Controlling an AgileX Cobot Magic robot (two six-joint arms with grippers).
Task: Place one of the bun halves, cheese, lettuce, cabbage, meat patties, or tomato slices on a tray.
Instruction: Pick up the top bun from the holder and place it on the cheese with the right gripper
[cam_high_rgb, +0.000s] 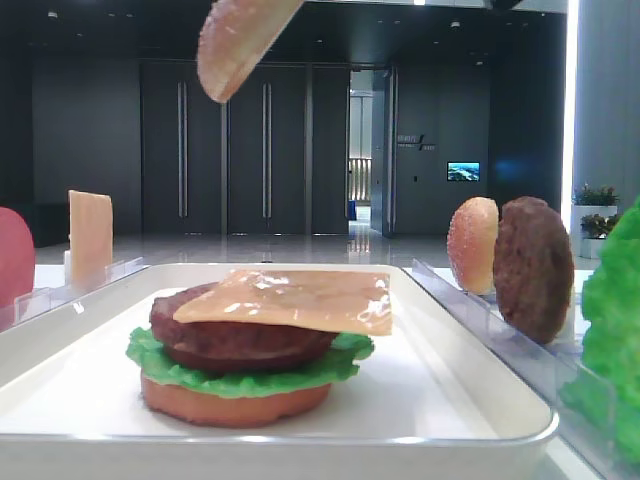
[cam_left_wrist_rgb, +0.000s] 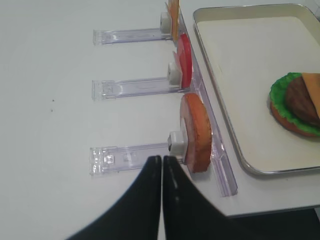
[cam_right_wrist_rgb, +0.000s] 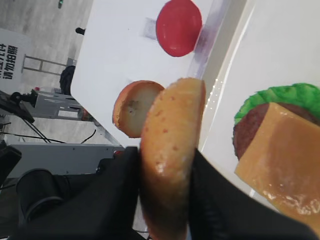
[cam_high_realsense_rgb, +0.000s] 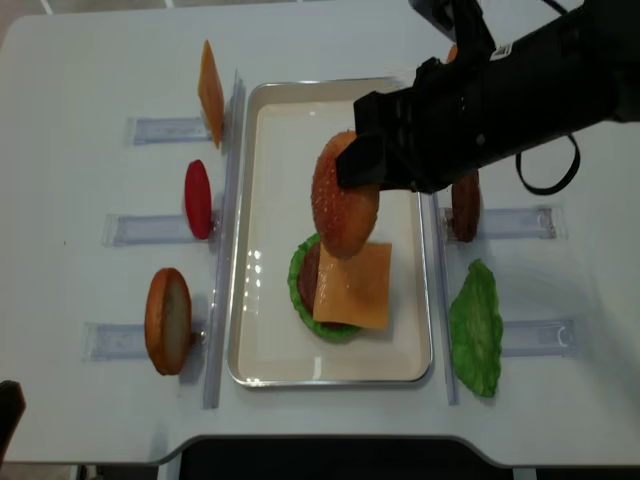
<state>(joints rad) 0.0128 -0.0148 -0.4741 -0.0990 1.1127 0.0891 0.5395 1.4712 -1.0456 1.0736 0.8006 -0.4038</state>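
Overhead, a white bench is seen; exterior high shows a dark-panelled hall behind it. 1 tray carries 1 stack of bun, lettuce, patty and cheese. 3 bun halves stand or hang elsewhere; 1 bun half is gripped by the right fingers above the tray. Left fingers are closed, empty.

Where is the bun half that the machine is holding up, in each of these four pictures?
Exterior high: the held bun half hangs at the top edge, left of centre.
Right wrist: centre, pinched in the right end effector.
Left wrist: not in it.
Overhead (realsense): centre, above the tray.
Shared landmark: the cheese topping the stack.
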